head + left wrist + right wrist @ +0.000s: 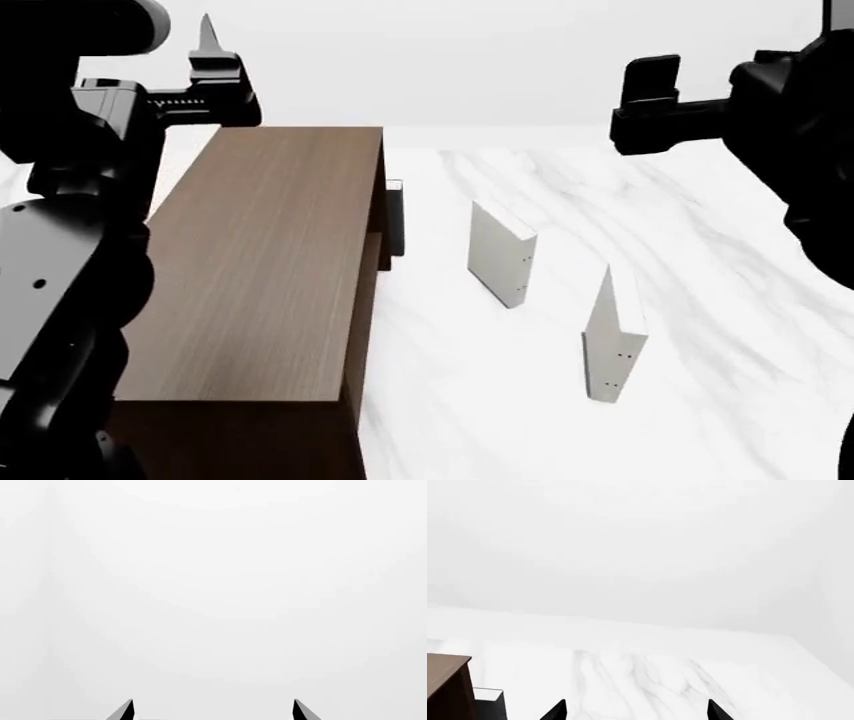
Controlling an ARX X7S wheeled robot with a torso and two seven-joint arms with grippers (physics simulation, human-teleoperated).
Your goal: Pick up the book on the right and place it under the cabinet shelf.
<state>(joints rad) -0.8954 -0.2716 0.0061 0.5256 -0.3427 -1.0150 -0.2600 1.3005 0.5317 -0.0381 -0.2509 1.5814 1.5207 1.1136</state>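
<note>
White marble-veined surface is carrying four items. Dark-brown wood-grain cabinet shelf is occupying the left part of the surface, reaching from the near edge toward the far edge; its open side with the inner board is facing right. The book, thin and pale grey-white, is standing upright on its edge toward the near right of the surface, spine with tiny dark dots facing the head camera, well apart from the cabinet shelf. A second pale book is standing upright farther back, between the cabinet shelf and the book, touching neither. Left gripper is hovering high above the cabinet shelf's far left corner; in the left wrist view its fingertips are standing spread with nothing between them, released. Right gripper is hovering high above the surface's far right area, also released and empty, its fingertips showing apart in the right wrist view.
</note>
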